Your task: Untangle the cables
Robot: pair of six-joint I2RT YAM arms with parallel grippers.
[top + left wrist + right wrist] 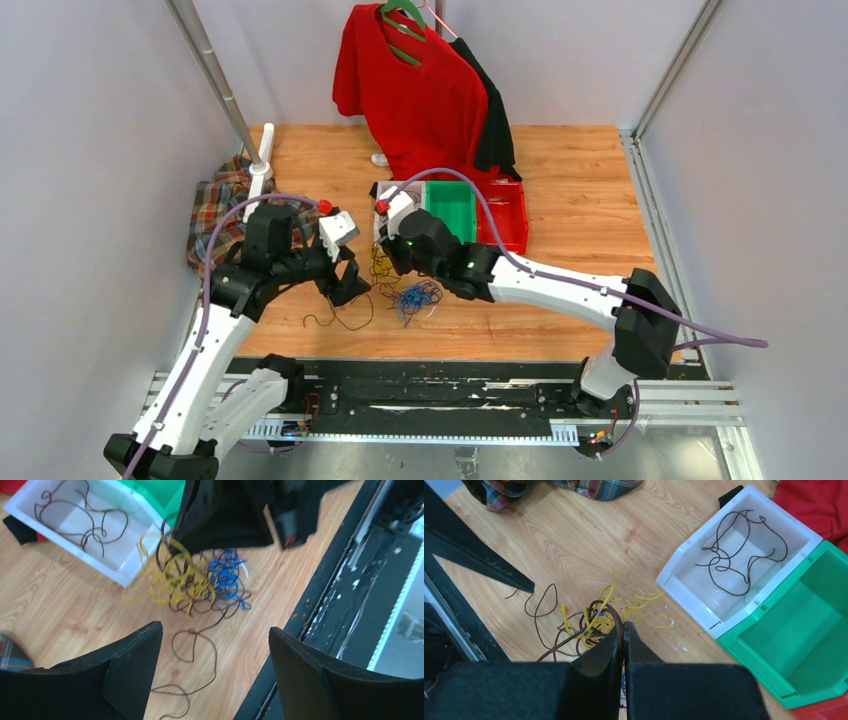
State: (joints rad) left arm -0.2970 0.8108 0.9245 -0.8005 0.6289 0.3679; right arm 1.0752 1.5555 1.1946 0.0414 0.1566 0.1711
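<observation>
A tangle of thin cables (400, 290) lies on the wooden table between my grippers: yellow (175, 575), blue (225, 575) and dark brown (216, 655) strands looped together. My right gripper (622, 627) is shut on a dark brown strand (614, 614) and holds it just above the yellow loops (644, 597); in the top view the right gripper (386, 262) is over the tangle's far side. My left gripper (215, 632) is open and empty, hovering left of the tangle above a loose dark loop; it also shows in the top view (348, 285).
A white bin (689, 595) holding one dark cable (739, 555) stands behind the tangle, beside a green bin (450, 208) and a red bin (510, 215). A plaid cloth (215, 215) lies far left by a pole stand (262, 160). A red shirt (420, 90) hangs behind.
</observation>
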